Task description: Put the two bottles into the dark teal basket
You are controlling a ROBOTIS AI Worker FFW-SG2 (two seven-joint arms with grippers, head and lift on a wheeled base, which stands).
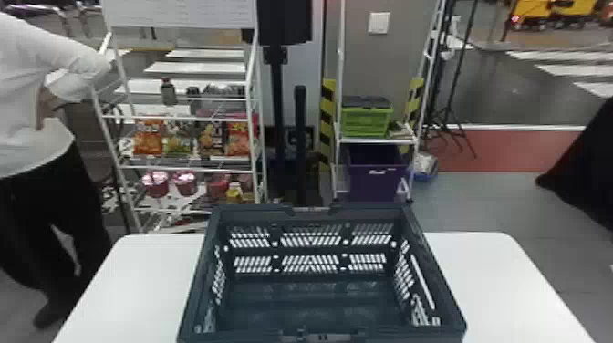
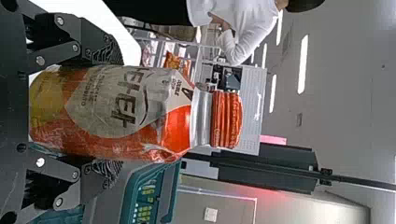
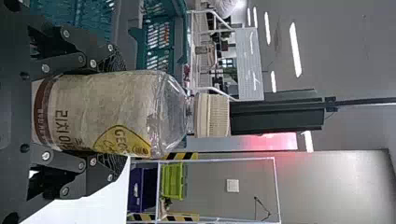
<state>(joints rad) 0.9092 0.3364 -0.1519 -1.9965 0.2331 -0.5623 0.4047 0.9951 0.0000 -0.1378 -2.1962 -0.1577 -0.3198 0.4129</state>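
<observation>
Orange and white, the left bottle (image 2: 154, 121) stands cap-up in your left hand (image 2: 106, 111), black fingers pressed to opposite sides of it and held apart by its width. Cream-labelled and pale-capped, the right bottle (image 3: 126, 93) stands the same way in your right hand (image 3: 113, 112), whose fingers flank its body just as firmly.

Between the two hands lies your target: the dark teal basket (image 1: 255, 211), open side up on the white desk (image 1: 137, 278). It sits to the right of your left hand and to the left of your right, so your two moves call for opposite directions, each inward. Both bottles have their long axes close to vertical, and both are outside the basket. Which hand is nearer to it, you cannot tell.

With both grasps made, the carry appears to be the step in hand. You likely need each base above the side walls before swinging in; a low approach could knock the rim. Sending both hands in together risks a clash over the opening, so separate ends look safer. Smooth plastic may slip if you release high.
</observation>
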